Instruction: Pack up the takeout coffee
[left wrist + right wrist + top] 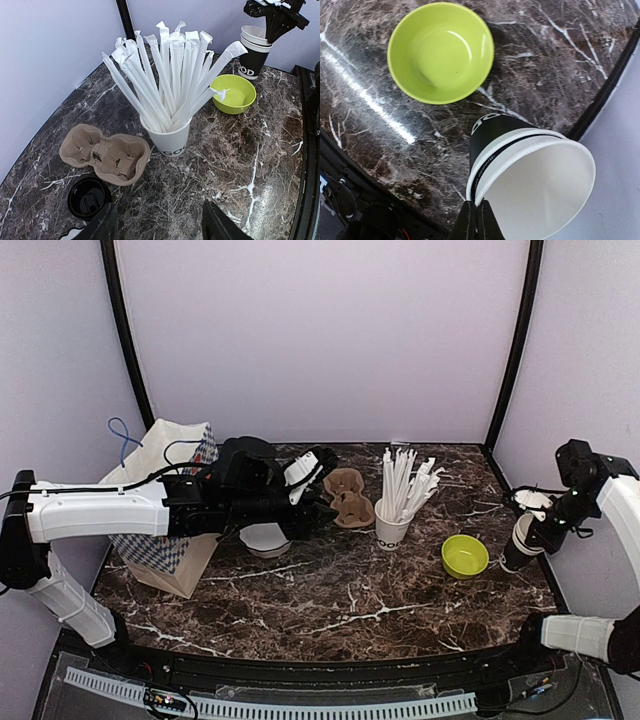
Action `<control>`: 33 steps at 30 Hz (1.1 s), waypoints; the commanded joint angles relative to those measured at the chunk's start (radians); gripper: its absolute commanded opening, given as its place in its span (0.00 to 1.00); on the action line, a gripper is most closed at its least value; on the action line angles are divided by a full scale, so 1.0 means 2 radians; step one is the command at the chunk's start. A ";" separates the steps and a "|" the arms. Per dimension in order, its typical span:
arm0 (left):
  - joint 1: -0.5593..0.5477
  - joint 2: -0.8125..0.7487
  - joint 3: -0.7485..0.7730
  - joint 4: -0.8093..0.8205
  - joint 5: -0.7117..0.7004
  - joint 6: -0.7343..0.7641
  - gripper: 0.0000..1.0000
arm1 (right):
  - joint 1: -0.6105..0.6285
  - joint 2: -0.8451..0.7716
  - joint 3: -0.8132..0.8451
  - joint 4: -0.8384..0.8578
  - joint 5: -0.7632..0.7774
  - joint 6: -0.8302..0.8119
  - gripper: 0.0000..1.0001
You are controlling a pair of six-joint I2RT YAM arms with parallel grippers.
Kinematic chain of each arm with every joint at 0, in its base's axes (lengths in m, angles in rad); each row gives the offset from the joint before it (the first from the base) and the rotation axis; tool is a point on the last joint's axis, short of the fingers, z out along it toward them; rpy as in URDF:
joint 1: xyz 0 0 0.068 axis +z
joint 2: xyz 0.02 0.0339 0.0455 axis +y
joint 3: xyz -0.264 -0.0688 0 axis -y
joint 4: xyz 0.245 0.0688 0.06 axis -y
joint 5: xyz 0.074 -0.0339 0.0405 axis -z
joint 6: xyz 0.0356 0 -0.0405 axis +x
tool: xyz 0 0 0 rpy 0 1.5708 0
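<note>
right jaws were clenched on the rim of the nested black cups (495,135), at the counter (545,60) edge just beside the green bowl (440,50). left jaws hung released & empty, well across from the bowl, beyond the straw cup (170,142), by a black lid (89,197) & cardboard carrier (105,155). probably best to lift straight up, slow, so the pinched cup separates w/o tipping the stack.

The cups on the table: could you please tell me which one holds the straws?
The white paper cup mid-table, beside the brown cup carrier; the nested black cups at the right edge are empty.
</note>
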 commanded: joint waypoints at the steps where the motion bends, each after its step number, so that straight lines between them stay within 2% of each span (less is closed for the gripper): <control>1: -0.002 -0.004 -0.004 0.003 0.004 0.003 0.59 | 0.011 -0.009 0.011 0.069 0.050 0.024 0.00; 5: -0.002 -0.003 -0.004 0.004 0.004 0.003 0.59 | 0.011 -0.003 0.064 0.055 -0.002 0.039 0.00; 7: -0.002 -0.002 -0.002 0.003 0.005 0.003 0.59 | 0.010 0.018 0.096 0.021 -0.040 0.037 0.00; 9: -0.002 -0.003 -0.003 0.006 0.006 0.003 0.59 | 0.014 0.029 0.093 0.043 -0.012 0.056 0.00; 11: -0.002 -0.002 -0.004 0.009 0.005 0.007 0.59 | 0.006 0.049 0.109 0.000 -0.053 0.037 0.00; 12: -0.002 -0.002 -0.004 0.009 0.005 0.008 0.59 | 0.006 0.060 0.108 0.017 -0.043 0.055 0.00; 13: -0.002 -0.002 -0.005 0.010 0.005 0.010 0.59 | 0.020 0.065 0.091 0.042 0.012 0.076 0.00; 14: -0.002 -0.003 -0.004 0.011 0.005 0.011 0.59 | 0.031 0.070 0.082 0.028 0.026 0.068 0.00; 15: -0.002 -0.002 -0.004 0.011 0.006 0.011 0.59 | 0.023 0.079 0.091 -0.012 -0.013 0.042 0.00; 16: -0.002 -0.002 -0.003 0.011 0.007 0.011 0.59 | 0.011 0.085 0.100 -0.006 -0.031 0.041 0.00; 17: -0.002 -0.002 -0.003 0.011 0.010 0.011 0.60 | 0.016 0.083 0.091 0.040 0.027 0.072 0.00; 18: -0.002 -0.003 -0.004 0.011 0.012 0.011 0.59 | 0.031 0.080 0.082 0.050 0.046 0.074 0.00; 20: -0.002 -0.002 -0.005 0.012 0.014 0.011 0.59 | 0.010 0.092 0.120 0.014 -0.022 0.043 0.00; 21: -0.002 -0.002 -0.004 0.012 0.014 0.011 0.59 | 0.012 0.096 0.111 0.061 0.053 0.078 0.00; 22: -0.002 -0.001 -0.004 0.011 0.014 0.012 0.59 | 0.039 0.102 0.096 0.092 0.141 0.089 0.00; 23: -0.002 -0.001 -0.004 0.011 0.015 0.012 0.59 | 0.048 0.111 0.101 0.075 0.132 0.078 0.00; 24: -0.002 0.000 -0.004 0.010 0.015 0.012 0.59 | 0.036 0.120 0.128 0.032 0.045 0.051 0.00; 25: -0.002 0.000 -0.002 0.009 0.015 0.012 0.59 | 0.020 0.124 0.145 0.027 0.001 0.053 0.00; 26: -0.002 -0.001 -0.002 0.007 0.015 0.012 0.59 | 0.022 0.125 0.143 0.057 0.025 0.080 0.00; 27: -0.002 -0.001 -0.003 0.008 0.015 0.012 0.59 | 0.051 0.132 0.143 0.056 0.049 0.085 0.00; 29: -0.002 -0.002 -0.005 0.008 0.015 0.013 0.59 | 0.055 0.143 0.168 0.019 0.015 0.076 0.00; 33: -0.002 -0.003 -0.004 0.007 0.016 0.015 0.59 | 0.061 0.150 0.163 0.037 0.030 0.080 0.00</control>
